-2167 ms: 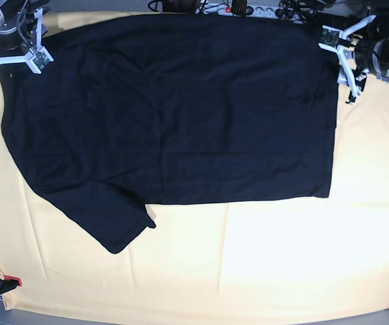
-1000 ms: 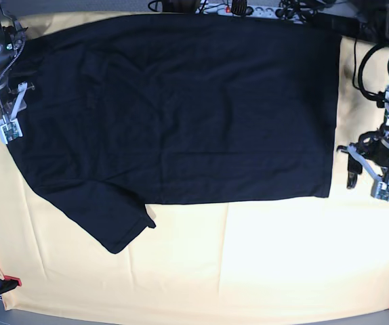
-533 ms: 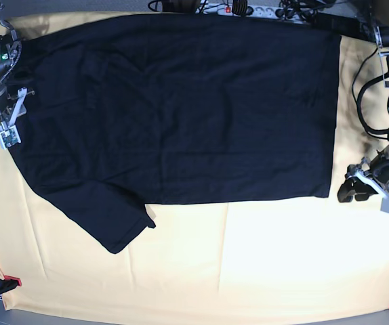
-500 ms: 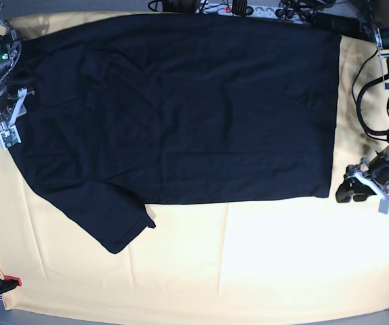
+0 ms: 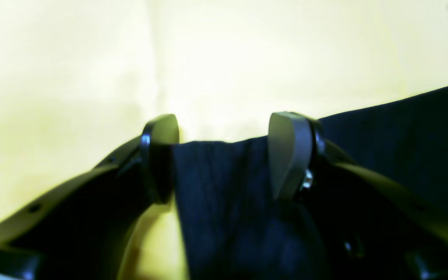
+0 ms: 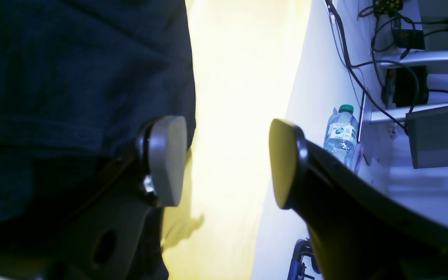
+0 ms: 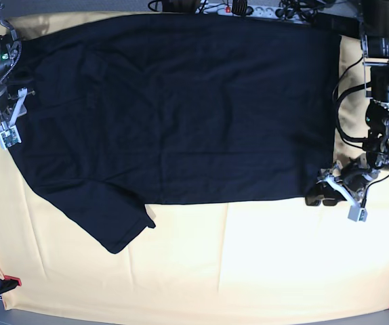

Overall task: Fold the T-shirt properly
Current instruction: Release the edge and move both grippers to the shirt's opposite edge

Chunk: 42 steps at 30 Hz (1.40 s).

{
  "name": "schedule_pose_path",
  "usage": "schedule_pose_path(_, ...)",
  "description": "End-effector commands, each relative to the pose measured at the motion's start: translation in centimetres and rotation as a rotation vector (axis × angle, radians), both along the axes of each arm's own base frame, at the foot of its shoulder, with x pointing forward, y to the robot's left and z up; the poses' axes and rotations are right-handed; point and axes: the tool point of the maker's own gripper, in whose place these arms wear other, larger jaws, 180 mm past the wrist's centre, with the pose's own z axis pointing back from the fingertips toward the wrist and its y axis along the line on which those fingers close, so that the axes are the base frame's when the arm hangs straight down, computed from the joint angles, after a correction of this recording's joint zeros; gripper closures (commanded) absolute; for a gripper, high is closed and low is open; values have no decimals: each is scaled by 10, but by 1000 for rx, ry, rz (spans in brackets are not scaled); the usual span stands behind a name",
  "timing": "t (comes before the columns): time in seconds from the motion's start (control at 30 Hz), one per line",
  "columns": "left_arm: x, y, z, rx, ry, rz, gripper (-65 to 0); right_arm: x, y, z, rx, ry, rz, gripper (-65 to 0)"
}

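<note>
The T-shirt (image 7: 181, 108) lies spread flat on the yellow cloth (image 7: 249, 264), covering the far half of it, with one sleeve (image 7: 113, 223) sticking out toward the near edge. The step in hand looks like the reach for a first fold: both arms are at the shirt's edges and neither has a hold. The left gripper (image 5: 224, 155) sits low at the shirt's near hem corner, jaws spread, and the wrist view shows that dark corner lying between its fingers (image 5: 286, 151) without being pinched. The right gripper (image 6: 228, 159) is also spread wide and grasps nothing; one finger is over the shirt's side edge, the other over bare cloth, with a water bottle (image 6: 338, 130) on the floor beyond. Next, the left jaws probably need to close on the corner, and the right gripper needs to come down onto its own edge, so both can lift together.
</note>
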Motion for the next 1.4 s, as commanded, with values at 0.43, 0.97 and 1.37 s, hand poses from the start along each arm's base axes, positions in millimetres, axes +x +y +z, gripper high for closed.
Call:
schedule_pose_path(0.43,-10,-15,1,-22,65,-96,-371,8,-2,14,-27,-46,18,-360)
schedule_pose_path(0.97,-3,16,-4,8,113,61,0,46,14,34,107,-159,60,-360)
schedule_pose_path(1.37,-7,18,-9,67,122,33,0,153,10,11,696,-102,26,-360)
